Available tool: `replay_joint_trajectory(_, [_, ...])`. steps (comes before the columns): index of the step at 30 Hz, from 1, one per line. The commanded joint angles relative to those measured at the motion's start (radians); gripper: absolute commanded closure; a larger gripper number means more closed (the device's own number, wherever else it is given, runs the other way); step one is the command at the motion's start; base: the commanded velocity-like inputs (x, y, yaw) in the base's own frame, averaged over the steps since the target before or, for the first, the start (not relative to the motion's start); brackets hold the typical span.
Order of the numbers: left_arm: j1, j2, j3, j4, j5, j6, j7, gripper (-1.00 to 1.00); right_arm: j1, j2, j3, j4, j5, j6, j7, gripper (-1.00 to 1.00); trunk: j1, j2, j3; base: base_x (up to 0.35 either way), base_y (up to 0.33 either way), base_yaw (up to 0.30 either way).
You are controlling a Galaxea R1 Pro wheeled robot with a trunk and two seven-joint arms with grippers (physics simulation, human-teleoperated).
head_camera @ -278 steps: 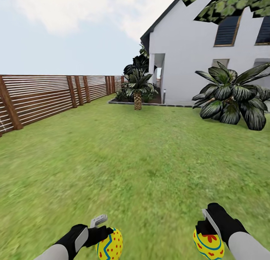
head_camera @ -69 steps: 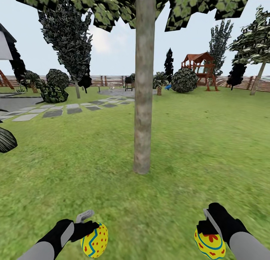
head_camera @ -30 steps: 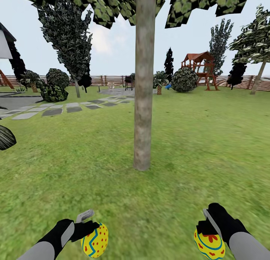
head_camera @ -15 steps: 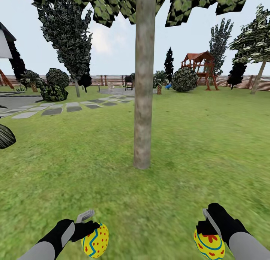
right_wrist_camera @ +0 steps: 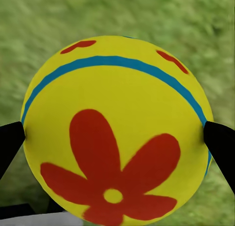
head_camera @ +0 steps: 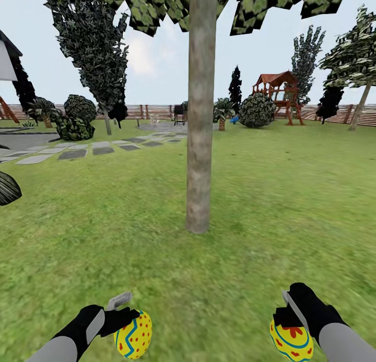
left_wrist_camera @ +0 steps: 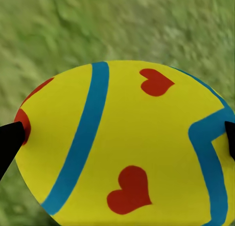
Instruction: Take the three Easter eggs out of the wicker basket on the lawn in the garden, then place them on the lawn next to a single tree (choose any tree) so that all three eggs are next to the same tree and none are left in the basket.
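approach to the tree, trunk rising from the lawn straight ahead, well apart from both grippers. to do this step well: drive on until the trunk base lies near, then lower each arm close to the grass before release, so that neither egg rolls off; set both down just beside the trunk base, apart from one another.

left gripper: closed on the left easter egg, yellow with blue zigzag and red dots; in the left wrist view, dark fingertips pressed against opposite flanks of the egg, jaws spread about the egg's width, grass beneath.

right gripper: closed on the right easter egg, yellow with blue band and red flower mark; in the right wrist view, fingertips touching either side of the egg, jaws likewise held apart by the shell.

both eggs carried above the lawn, not resting on it. beyond the tree: grey stepping-stone path, slatted fence, red play structure.
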Motion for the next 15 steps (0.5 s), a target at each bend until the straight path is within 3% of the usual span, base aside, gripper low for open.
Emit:
replay_joint_trajectory(1, [0.0, 0.0, 0.003, -0.002, 0.01, 0.008, 0.0, 1.0, 0.0, 0.0, 0.0, -0.001, 0.01, 0.004, 0.009, 1.0, 0.004, -0.008, -0.004, 0.0, 0.0, 0.0])
replay_joint_trajectory(15, [0.0, -0.005, 0.002, -0.001, 0.01, 0.008, 0.0, 1.0, 0.0, 0.003, 0.002, -0.001, 0.011, 0.0, 0.008, 1.0, 0.058, -0.106, -0.048, 0.0, 0.0, 0.0])
